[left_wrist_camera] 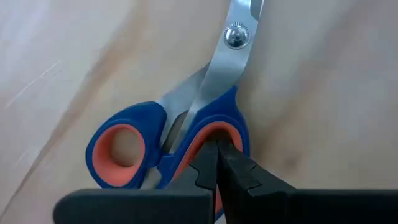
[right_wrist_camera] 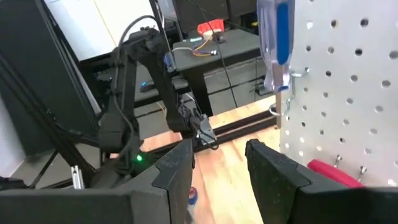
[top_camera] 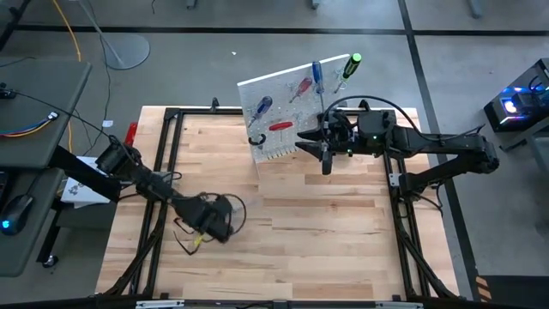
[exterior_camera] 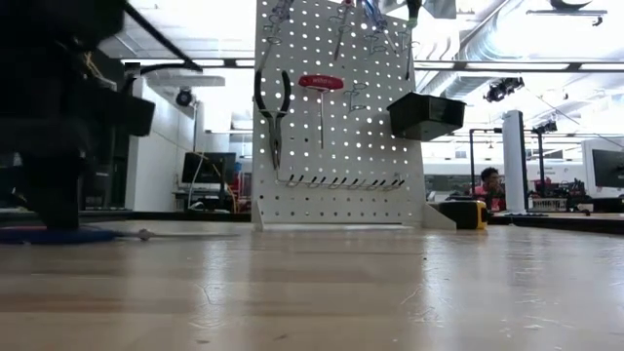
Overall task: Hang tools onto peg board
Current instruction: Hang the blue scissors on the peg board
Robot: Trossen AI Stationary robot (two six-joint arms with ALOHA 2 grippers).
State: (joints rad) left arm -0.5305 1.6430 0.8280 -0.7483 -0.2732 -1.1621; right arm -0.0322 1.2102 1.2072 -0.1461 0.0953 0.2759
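Note:
Blue-handled scissors (left_wrist_camera: 186, 137) with orange-lined loops are at my left gripper's fingertips, by the wooden table top; in the low view the scissors (exterior_camera: 58, 235) show at the far left. My left gripper (left_wrist_camera: 217, 163) is shut and points down over their larger handle loop, and in the high view my left gripper (top_camera: 213, 220) hides them. The white peg board (top_camera: 296, 107) stands upright at the table's far side, hung with screwdrivers, pliers (exterior_camera: 273, 107) and a red-handled tool (exterior_camera: 322, 83). My right gripper (right_wrist_camera: 221, 168) hovers open and level beside the board, with nothing between its fingers. My left gripper's shut fingertips (left_wrist_camera: 214, 149) come from above toward the orange inner rim of the scissors' larger handle loop (left_wrist_camera: 202, 134). I cannot tell whether they touch it.
A black metal frame (top_camera: 171, 154) runs around the table top. A black bin (exterior_camera: 424, 115) hangs on the board's right side. A yellow tape measure (exterior_camera: 475, 213) sits beside the board's foot. Bare wood (top_camera: 326, 232) stretches between the scissors and the board.

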